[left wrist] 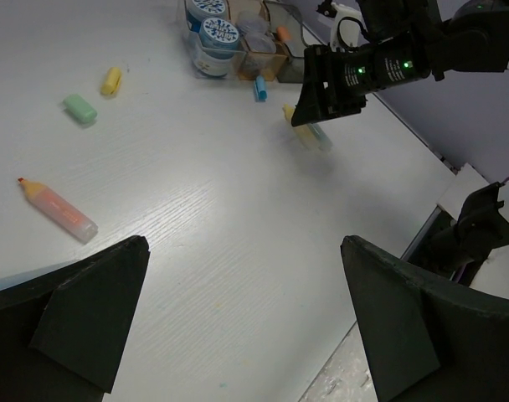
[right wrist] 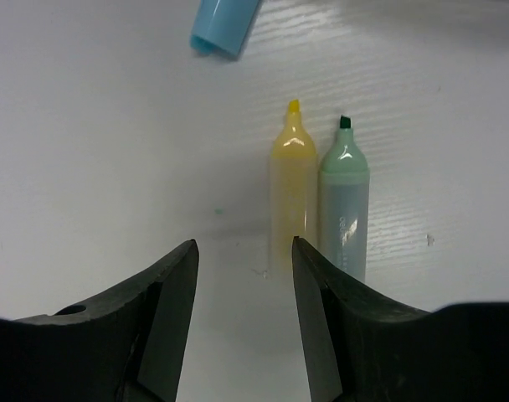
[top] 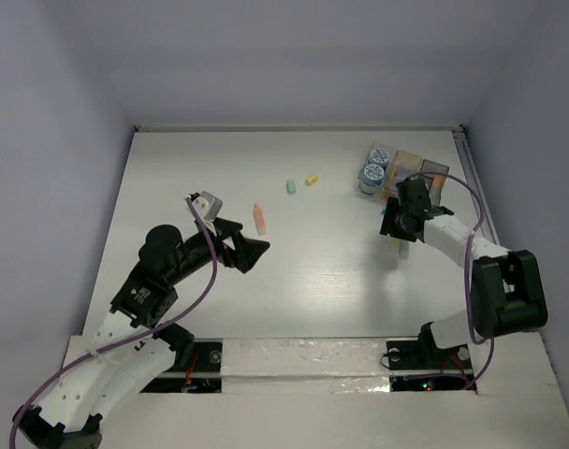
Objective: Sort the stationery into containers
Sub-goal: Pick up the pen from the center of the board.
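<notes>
The right claw (right wrist: 244,251) is hovering half open and empty over the tabletop (right wrist: 87,151). Its gap is sitting just beside the yellow marker (right wrist: 290,193), which is lying alongside the green marker (right wrist: 344,201), near of the containers (top: 411,166) at far right. It should probably be centring on yellow alone, lowering squarely without nudging green. The left claw (left wrist: 242,243) is hanging wide open, empty.

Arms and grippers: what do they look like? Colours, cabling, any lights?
Left arm and right arm: white links with black joint housings, and a purple cable looped along each. Left gripper and right gripper: matt black with wedge-shaped fingers. Green lights glow on the right arm's wrist housing.
</notes>
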`<state>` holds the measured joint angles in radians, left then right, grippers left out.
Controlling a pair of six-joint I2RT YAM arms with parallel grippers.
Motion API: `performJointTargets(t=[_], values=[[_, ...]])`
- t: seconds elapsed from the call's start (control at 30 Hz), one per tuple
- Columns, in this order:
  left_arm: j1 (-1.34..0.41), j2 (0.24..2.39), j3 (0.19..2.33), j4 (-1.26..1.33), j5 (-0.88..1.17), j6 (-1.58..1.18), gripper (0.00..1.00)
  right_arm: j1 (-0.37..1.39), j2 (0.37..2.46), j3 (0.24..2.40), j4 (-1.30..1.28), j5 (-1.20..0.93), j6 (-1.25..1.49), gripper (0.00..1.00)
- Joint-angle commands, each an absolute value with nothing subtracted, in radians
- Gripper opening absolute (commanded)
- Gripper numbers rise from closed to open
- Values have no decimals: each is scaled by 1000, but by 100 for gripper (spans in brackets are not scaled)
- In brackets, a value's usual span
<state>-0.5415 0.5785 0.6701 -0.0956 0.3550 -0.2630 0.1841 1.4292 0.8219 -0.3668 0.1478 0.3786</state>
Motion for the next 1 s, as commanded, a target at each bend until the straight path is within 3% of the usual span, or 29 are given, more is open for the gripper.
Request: performJointTargets(t=[0.0, 0.63, 0.83, 0.97], values=[[-538, 572, 701, -66, 354, -255, 99, 187, 1469, 887, -373, 216, 357, 54], [-538, 588, 703, -61, 360, -255, 99, 187, 1637, 968, -410, 238, 318, 54], [-538, 586, 703, -63, 356, -253, 99, 187, 1663, 985, -394, 172, 314, 45], [-538, 589, 701, -61, 359, -255, 99, 187, 1687, 1002, -393, 179, 308, 56]])
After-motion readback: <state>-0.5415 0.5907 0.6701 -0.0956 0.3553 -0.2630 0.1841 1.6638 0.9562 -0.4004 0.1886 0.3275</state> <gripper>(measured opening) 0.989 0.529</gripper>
